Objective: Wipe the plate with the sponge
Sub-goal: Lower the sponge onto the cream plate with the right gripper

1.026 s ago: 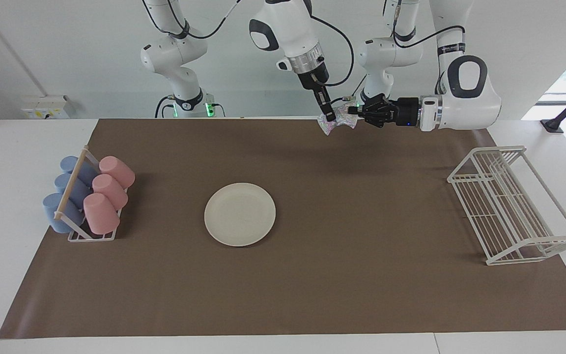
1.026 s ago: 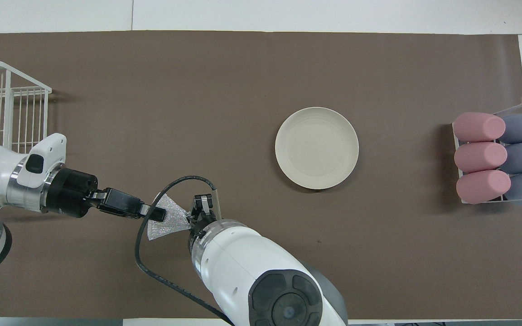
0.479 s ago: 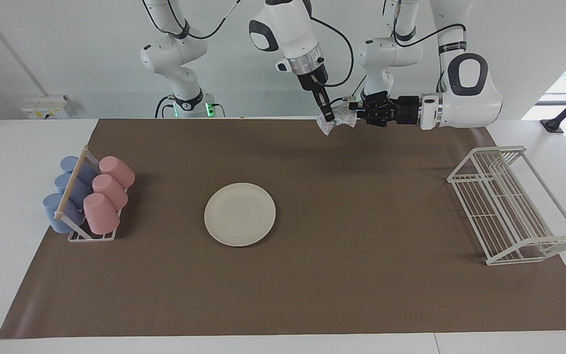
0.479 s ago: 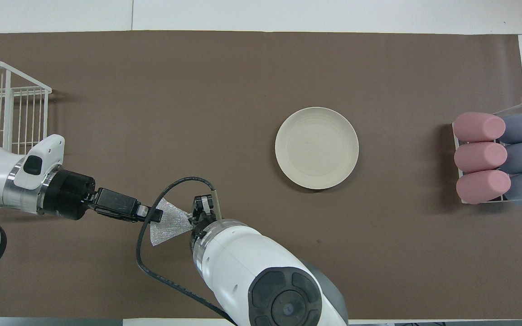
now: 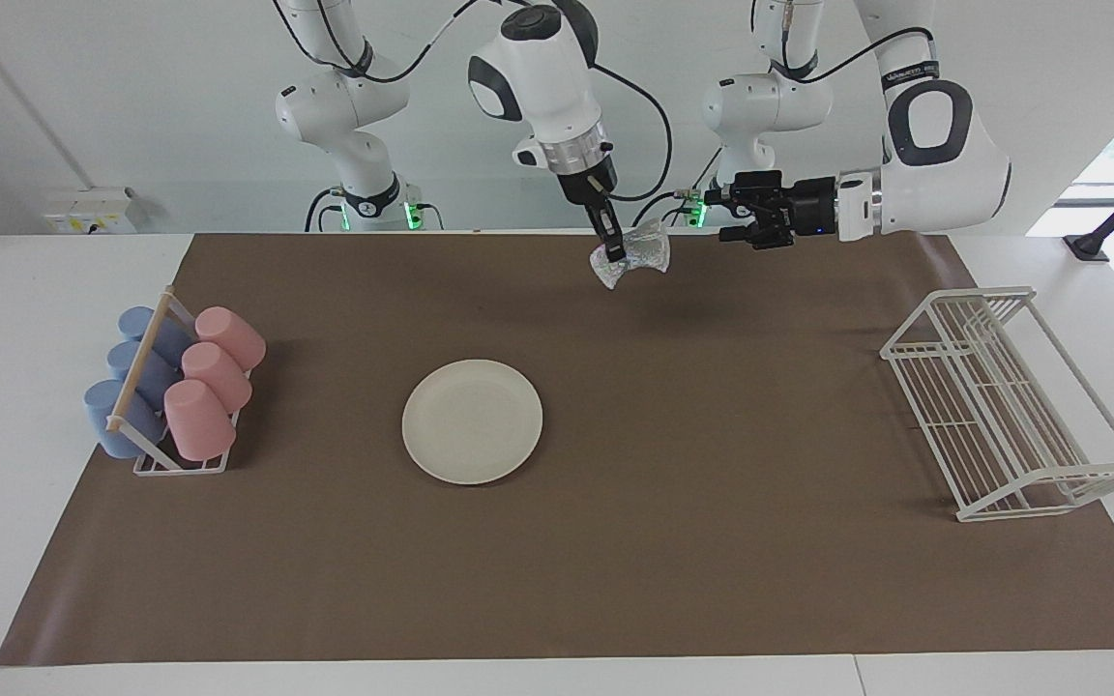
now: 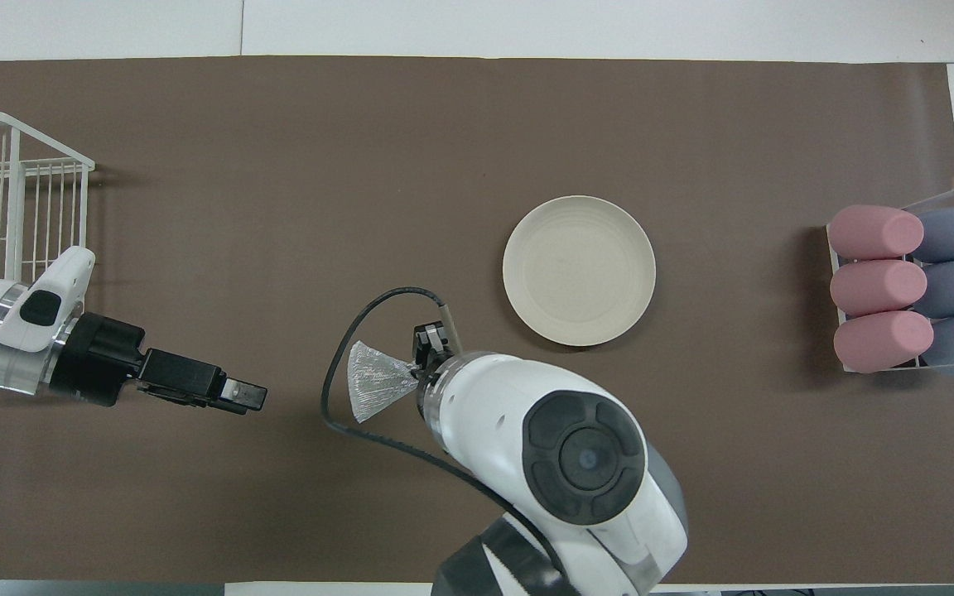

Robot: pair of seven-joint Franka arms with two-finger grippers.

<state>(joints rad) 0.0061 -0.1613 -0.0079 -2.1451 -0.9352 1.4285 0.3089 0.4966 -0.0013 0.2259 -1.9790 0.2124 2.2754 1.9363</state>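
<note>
The cream-white plate (image 5: 472, 420) (image 6: 579, 271) lies flat on the brown mat, bare. My right gripper (image 5: 612, 256) (image 6: 421, 364) points down, shut on one corner of the silvery mesh sponge (image 5: 642, 253) (image 6: 369, 382). The sponge hangs in the air over the mat, not over the plate. My left gripper (image 5: 723, 219) (image 6: 257, 397) lies level over the mat toward the left arm's end. It is open, holds nothing, and a clear gap separates it from the sponge.
A small rack of pink and blue cups (image 5: 175, 387) (image 6: 908, 290) stands at the right arm's end of the mat. A white wire rack (image 5: 1002, 406) (image 6: 5, 199) stands at the left arm's end. Bare brown mat (image 5: 712, 435) surrounds the plate.
Both grippers held the sponge a second ago. The left gripper has opened, let go and drawn back toward its own end. The right gripper has carried the sponge toward the plate.
</note>
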